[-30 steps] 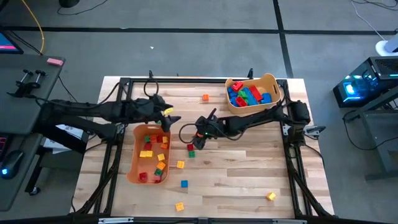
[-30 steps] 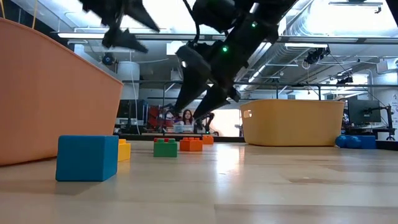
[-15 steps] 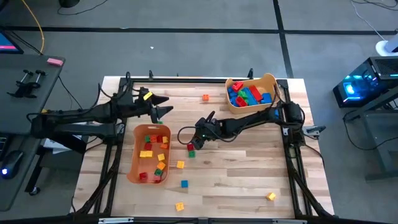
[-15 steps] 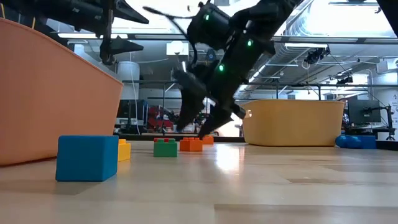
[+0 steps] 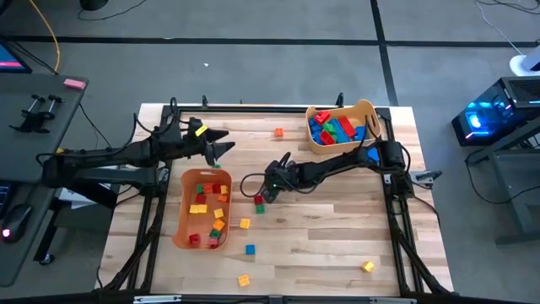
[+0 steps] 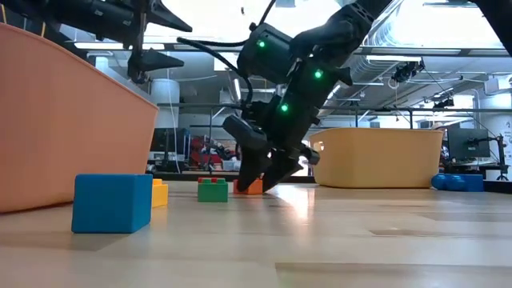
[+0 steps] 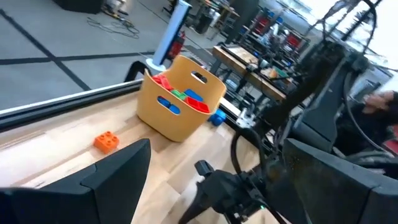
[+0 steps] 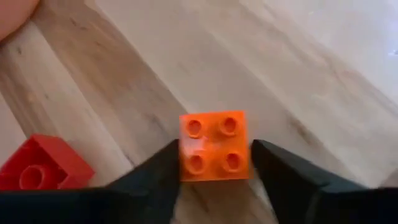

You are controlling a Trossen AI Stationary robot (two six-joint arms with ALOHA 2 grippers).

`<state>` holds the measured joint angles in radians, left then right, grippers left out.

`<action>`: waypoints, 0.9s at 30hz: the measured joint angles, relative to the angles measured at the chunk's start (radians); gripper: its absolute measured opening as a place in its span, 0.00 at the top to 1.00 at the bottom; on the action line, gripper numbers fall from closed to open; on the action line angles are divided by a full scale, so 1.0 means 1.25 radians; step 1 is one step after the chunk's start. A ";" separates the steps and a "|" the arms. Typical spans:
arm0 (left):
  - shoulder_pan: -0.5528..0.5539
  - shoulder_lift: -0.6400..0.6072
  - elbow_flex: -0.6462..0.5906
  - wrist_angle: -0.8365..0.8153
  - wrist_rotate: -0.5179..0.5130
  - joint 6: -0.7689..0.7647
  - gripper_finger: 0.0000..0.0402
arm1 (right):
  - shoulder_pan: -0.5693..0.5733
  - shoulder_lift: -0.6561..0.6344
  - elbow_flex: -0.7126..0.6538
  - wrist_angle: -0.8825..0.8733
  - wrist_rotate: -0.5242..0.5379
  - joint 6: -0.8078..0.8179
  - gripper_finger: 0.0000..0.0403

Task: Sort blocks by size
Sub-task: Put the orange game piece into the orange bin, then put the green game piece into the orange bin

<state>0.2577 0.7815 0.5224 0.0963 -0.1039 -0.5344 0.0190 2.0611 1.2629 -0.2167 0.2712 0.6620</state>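
A small orange block [image 8: 214, 146] sits studs-up on the wooden table, seen in the low view as the orange block [image 6: 250, 186]. My right gripper [image 8: 214, 171] is open, slanting down over it near the table's middle [image 5: 263, 187]. One finger stands close on each side. A red block [image 5: 259, 198] and a green block [image 5: 260, 208] lie just beside it. My left gripper [image 5: 221, 145] hangs open in the air past the far end of the orange bin [image 5: 181, 211], holding nothing. My right gripper has its two fingers [image 8: 163, 171] beside the orange block's two opposite side faces [image 8: 184, 152], coming slantwise from above. The block rests flat on the table. I cannot tell whether the fingers touch it.
The orange bin holds several small blocks. A tan bin [image 5: 369, 111] at the back right holds larger red, blue and green blocks. Loose blocks lie about: orange [image 5: 278, 133], yellow [image 5: 245, 223], blue [image 5: 250, 249], yellow [image 5: 244, 279], yellow [image 5: 368, 266].
My right gripper has sunk to the table over the orange block, and its fingers have drawn closer together. My left gripper has shifted a little in the air past the far end of the orange bin.
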 joint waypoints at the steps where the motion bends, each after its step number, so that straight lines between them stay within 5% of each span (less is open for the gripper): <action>1: 0.000 0.000 0.000 0.000 -0.012 -0.006 0.13 | -0.004 -0.002 -0.001 0.000 0.000 0.000 0.54; 3: 0.000 0.000 0.000 -0.001 -0.042 -0.017 0.13 | -0.015 -0.010 0.000 0.014 -0.003 -0.010 0.67; 15: 0.000 0.000 0.000 0.001 -0.134 -0.051 0.13 | -0.007 -0.038 0.265 0.119 -0.190 -0.283 0.66; 23: 0.000 0.000 0.000 0.000 -0.138 -0.054 0.13 | 0.045 0.061 0.388 0.195 -0.220 -0.301 0.66; 27: 0.000 0.000 0.000 0.000 -0.138 -0.062 0.13 | 0.054 0.121 0.477 0.164 -0.253 -0.268 0.43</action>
<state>0.2573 0.7811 0.5224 0.0959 -0.2760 -0.6119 0.0864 2.2126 1.8592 -0.0113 -0.0446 0.3274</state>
